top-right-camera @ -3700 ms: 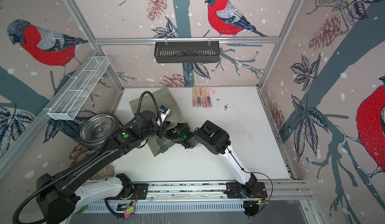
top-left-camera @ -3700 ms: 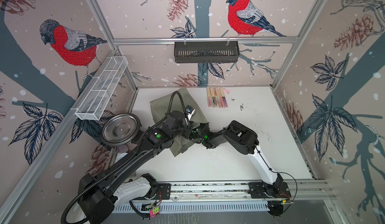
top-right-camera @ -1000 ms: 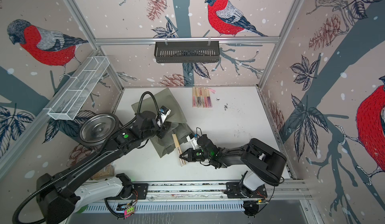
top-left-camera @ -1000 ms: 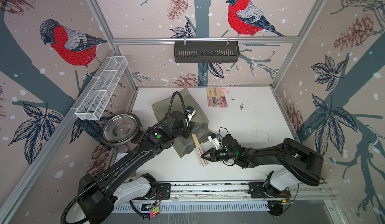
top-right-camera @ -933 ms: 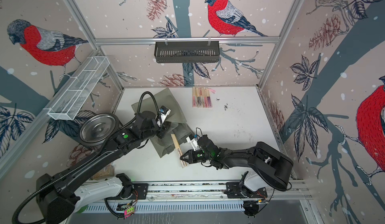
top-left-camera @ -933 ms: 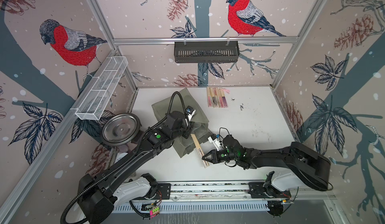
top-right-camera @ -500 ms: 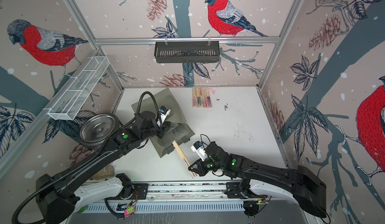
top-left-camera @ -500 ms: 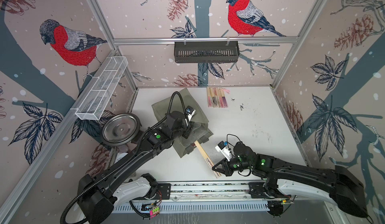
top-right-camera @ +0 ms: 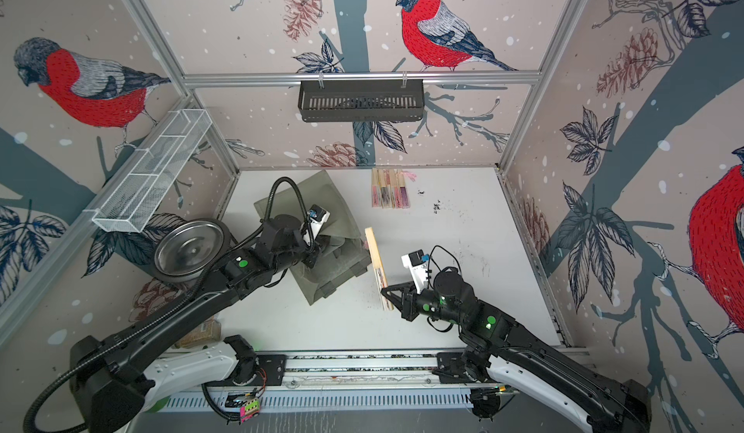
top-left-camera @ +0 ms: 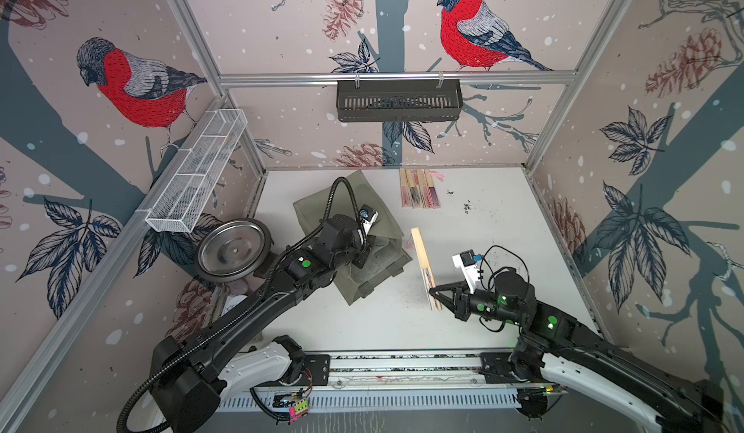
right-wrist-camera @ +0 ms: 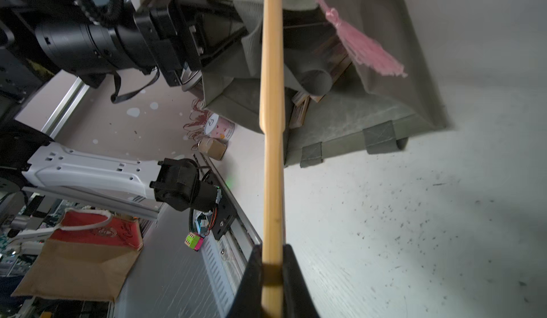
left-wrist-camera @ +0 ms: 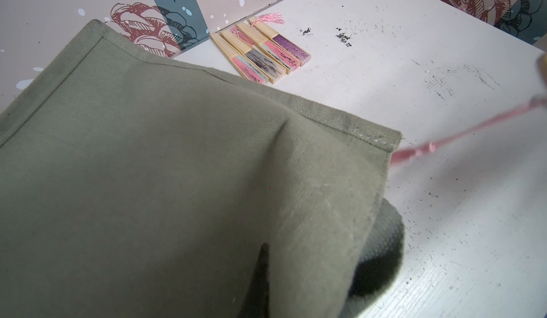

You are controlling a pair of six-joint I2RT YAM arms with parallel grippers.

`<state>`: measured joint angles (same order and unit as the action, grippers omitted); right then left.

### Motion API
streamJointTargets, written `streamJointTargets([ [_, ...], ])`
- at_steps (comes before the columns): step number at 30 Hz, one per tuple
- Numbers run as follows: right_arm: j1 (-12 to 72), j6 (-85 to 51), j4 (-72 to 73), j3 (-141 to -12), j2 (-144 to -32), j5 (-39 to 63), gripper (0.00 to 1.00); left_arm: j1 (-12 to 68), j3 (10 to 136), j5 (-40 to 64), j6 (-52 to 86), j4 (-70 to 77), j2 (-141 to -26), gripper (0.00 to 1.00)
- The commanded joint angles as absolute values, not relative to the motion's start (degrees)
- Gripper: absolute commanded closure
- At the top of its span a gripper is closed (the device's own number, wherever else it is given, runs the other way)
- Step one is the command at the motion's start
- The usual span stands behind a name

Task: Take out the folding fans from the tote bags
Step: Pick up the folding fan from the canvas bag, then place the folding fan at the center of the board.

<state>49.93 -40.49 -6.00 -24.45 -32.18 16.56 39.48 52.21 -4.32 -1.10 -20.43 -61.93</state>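
Pinching the olive tote [top-left-camera: 385, 219] left of centre with left end effector [right-wrist-camera: 207, 50], gripping a bamboo fan [top-left-camera: 421, 249] just right with right end effector [top-left-camera: 437, 296].

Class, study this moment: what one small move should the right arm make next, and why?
Probably carry the held fan over to the row of four fans and lay it beside them. The jaws of the right gripper are shut on it, and it is already out of the tote bag.

even light; fan tassel [left-wrist-camera: 429, 147] blurred, maybe motion; edges bowed
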Motion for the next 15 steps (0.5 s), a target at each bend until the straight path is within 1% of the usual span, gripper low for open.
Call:
streamJointTargets([
  [1,44.7,-37.0,-5.3,-28.0,-34.7,17.1,0.93,39.6,52.7,-4.0,-1.6,-19.2,-61.6,1.00],
  [6,34.1,-33.5,-3.1,-33.6,-42.8,23.2,0.93,39.5,52.7,-3.8,-1.5,-19.2,-61.7,1.00],
  [9,28.1,-31.2,-3.2,-38.1,-49.0,24.4,0.94,39.6,52.5,-4.2,-1.5,-19.1,-61.6,1.00],
  [15,16.8,-31.9,-2.7,-45.0,-61.8,27.1,0.94,39.6,52.4,-4.5,-1.5,-19.1,-61.2,1.00],
])
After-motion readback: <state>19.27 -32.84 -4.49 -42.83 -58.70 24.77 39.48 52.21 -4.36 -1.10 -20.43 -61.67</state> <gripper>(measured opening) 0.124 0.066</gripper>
